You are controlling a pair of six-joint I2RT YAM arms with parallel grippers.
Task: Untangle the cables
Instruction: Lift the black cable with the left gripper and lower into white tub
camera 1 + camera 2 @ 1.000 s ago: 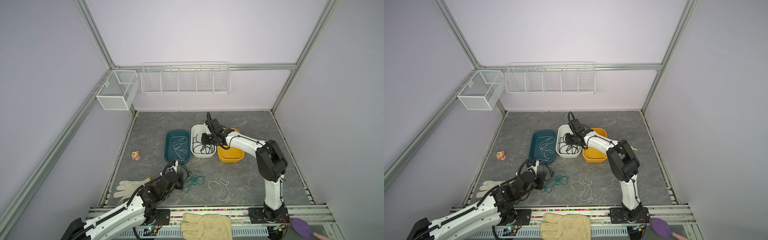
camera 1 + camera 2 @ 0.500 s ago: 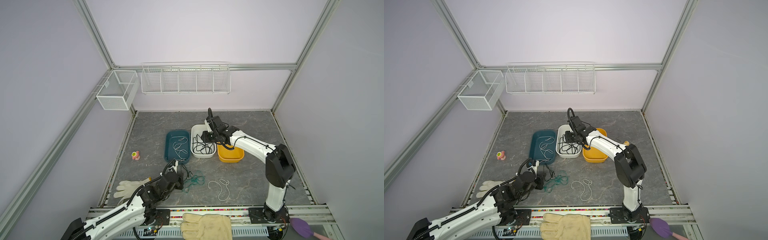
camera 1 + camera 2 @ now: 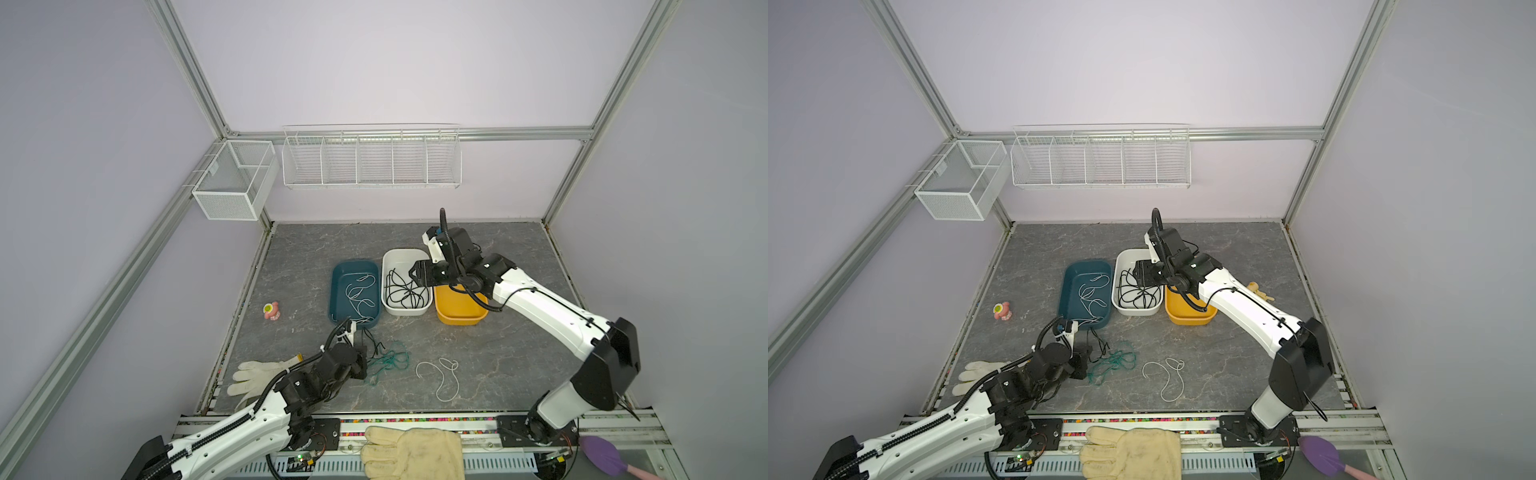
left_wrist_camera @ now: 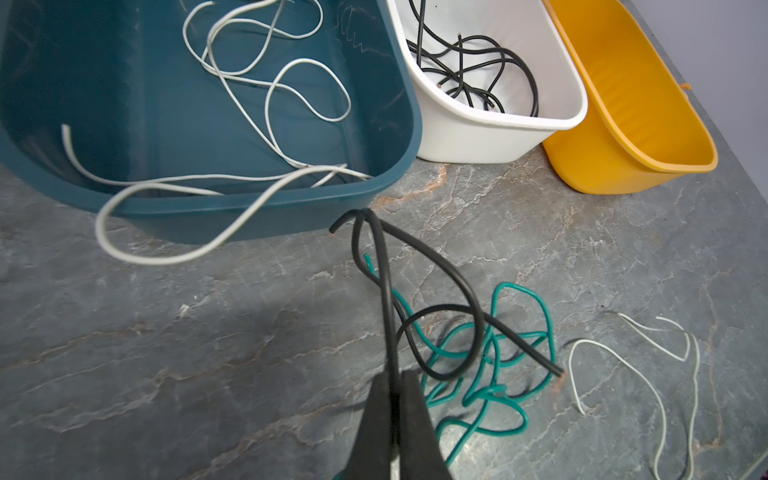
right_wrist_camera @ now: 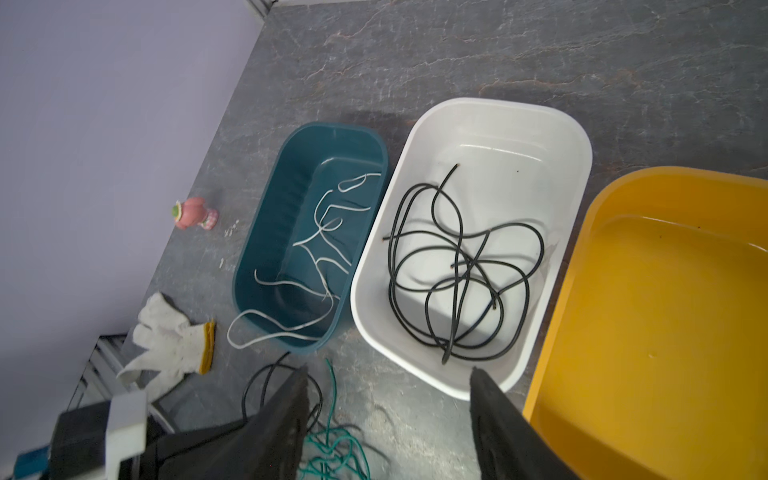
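Black cable, pinched by our left gripper, crosses teal-green cable ahead. We should lift slowly; right gripper gapes, empty.

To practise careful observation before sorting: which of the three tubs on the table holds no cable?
The yellow tub, at the right end of the row; the teal tub holds white cables, the white tub black cables.

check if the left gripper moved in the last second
No. In a top view the left gripper stays just short of the teal bin's near end, shut on the black cable.
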